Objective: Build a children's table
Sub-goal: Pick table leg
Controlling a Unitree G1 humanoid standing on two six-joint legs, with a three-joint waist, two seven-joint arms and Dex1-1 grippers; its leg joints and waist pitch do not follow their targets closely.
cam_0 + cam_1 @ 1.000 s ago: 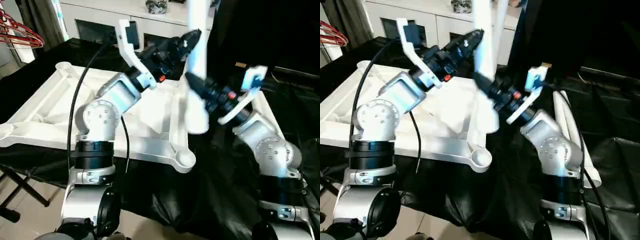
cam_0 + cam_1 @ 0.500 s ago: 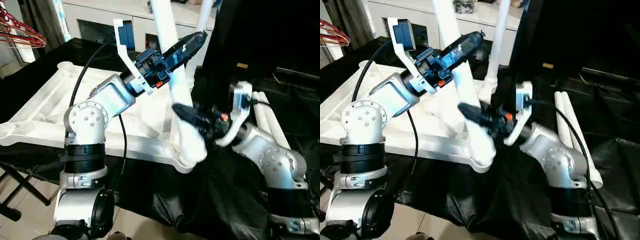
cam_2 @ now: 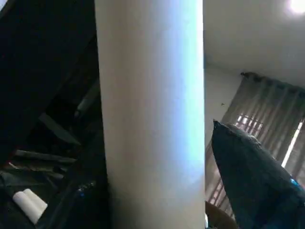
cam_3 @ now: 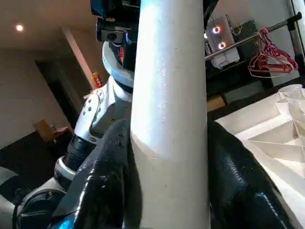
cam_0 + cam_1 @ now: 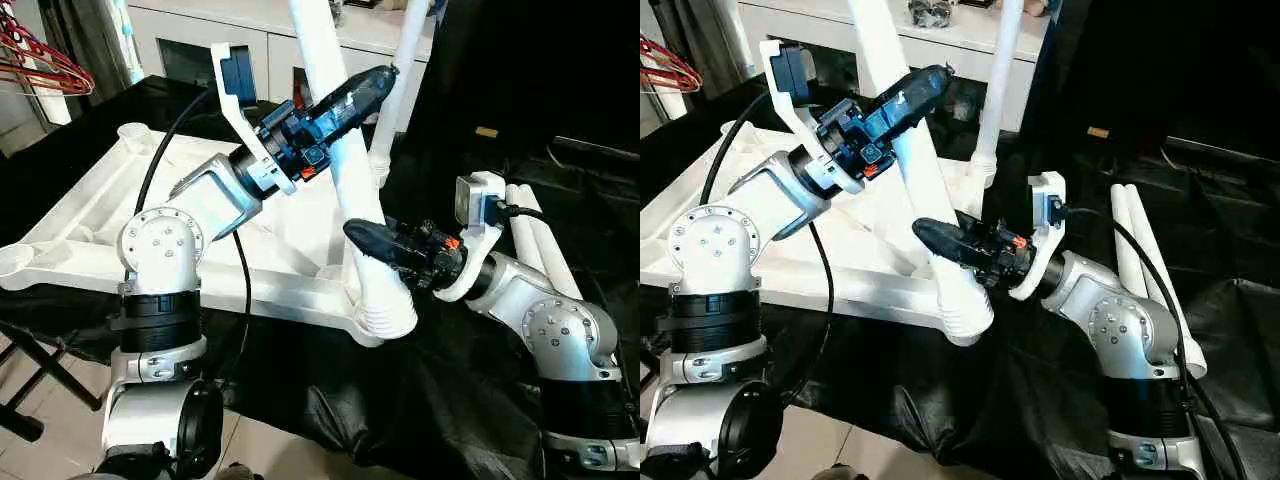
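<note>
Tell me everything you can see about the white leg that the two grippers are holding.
The leg is a long white tube, smooth, plastic by its look, with a ribbed thicker end at the bottom. It stands tilted, its top leaning away to the robot's left and running out of view. The ribbed end sits at the near right corner socket of the tabletop, not yet upright. The right gripper clamps it low, a finger on each side; the left gripper is around it higher up.

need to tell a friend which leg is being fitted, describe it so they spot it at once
Start at the white tabletop, lying ribbed side up on black cloth. At its near corner, the leg slants upward. Unlike the leg standing behind, both grippers' fingers hold this one.
</note>
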